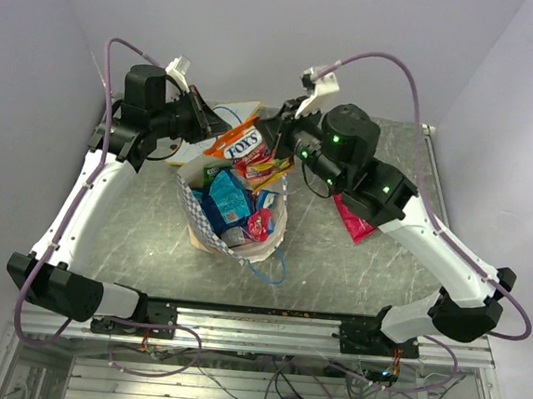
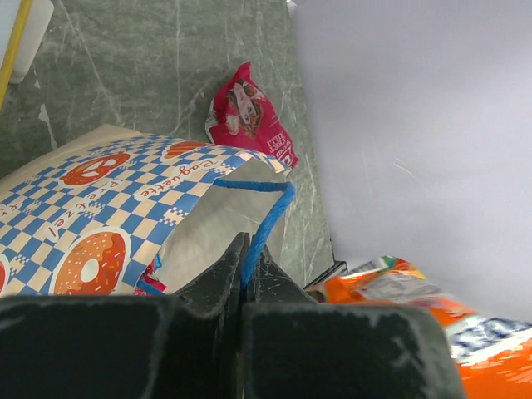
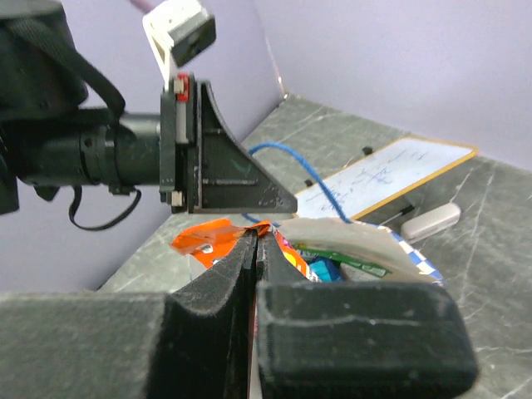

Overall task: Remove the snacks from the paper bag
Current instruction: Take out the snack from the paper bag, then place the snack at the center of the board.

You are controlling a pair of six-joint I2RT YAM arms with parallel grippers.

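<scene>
The paper bag (image 1: 261, 246) stands open mid-table with several snacks inside, blue (image 1: 229, 196), red and green. My left gripper (image 1: 215, 128) is shut on the bag's blue string handle (image 2: 268, 218) and holds it up at the bag's far rim; the checkered band (image 2: 100, 216) shows below. My right gripper (image 1: 273, 149) is shut on the top edge of an orange packet (image 1: 243, 146) and holds it above the bag's mouth; the packet also shows in the right wrist view (image 3: 208, 237). A red packet (image 1: 353, 221) lies on the table right of the bag.
A flat white board with a wooden edge (image 3: 382, 179) lies behind the bag, with a small white object (image 3: 428, 220) beside it. The two grippers are close together over the bag's far rim. A second blue handle (image 1: 270, 270) hangs at the bag's near side.
</scene>
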